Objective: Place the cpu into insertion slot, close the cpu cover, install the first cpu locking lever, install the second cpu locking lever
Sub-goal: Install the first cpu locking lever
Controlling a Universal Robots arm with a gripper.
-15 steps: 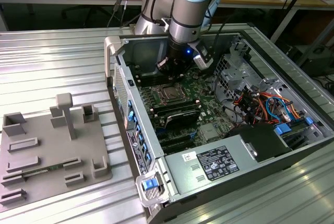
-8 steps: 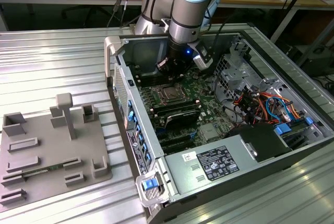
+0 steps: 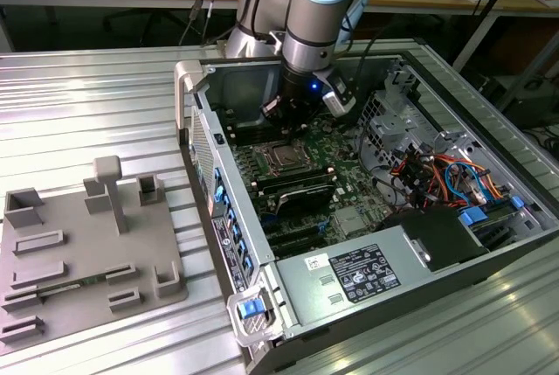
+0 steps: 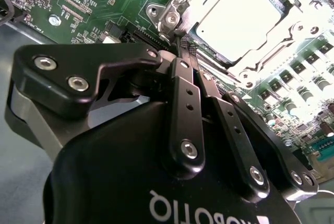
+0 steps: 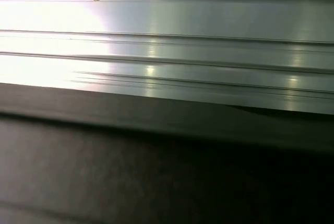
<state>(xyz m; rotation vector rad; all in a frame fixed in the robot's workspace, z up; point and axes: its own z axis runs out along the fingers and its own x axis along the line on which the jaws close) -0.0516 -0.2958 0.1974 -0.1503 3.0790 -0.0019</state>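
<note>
In the exterior view my gripper (image 3: 289, 121) reaches down into the open computer case, just above the insertion slot (image 3: 284, 157) on the green board. The second wrist view shows my gripper (image 4: 181, 44) shut, its black fingers pressed together with the tips at one corner of the socket. The cpu (image 4: 237, 18) lies flat in the socket, its silver top glaring in the light. The cpu cover (image 4: 263, 59) lies down around it as a silvery frame. I cannot tell whether the fingertips pinch anything.
A grey power supply box (image 3: 349, 274) fills the case's near end. Black memory slots (image 3: 297, 187) lie beside the socket, and coloured cables (image 3: 437, 174) crowd the exterior view's right. A grey fixture plate (image 3: 79, 253) sits outside the case on the ribbed metal table (image 5: 167, 20).
</note>
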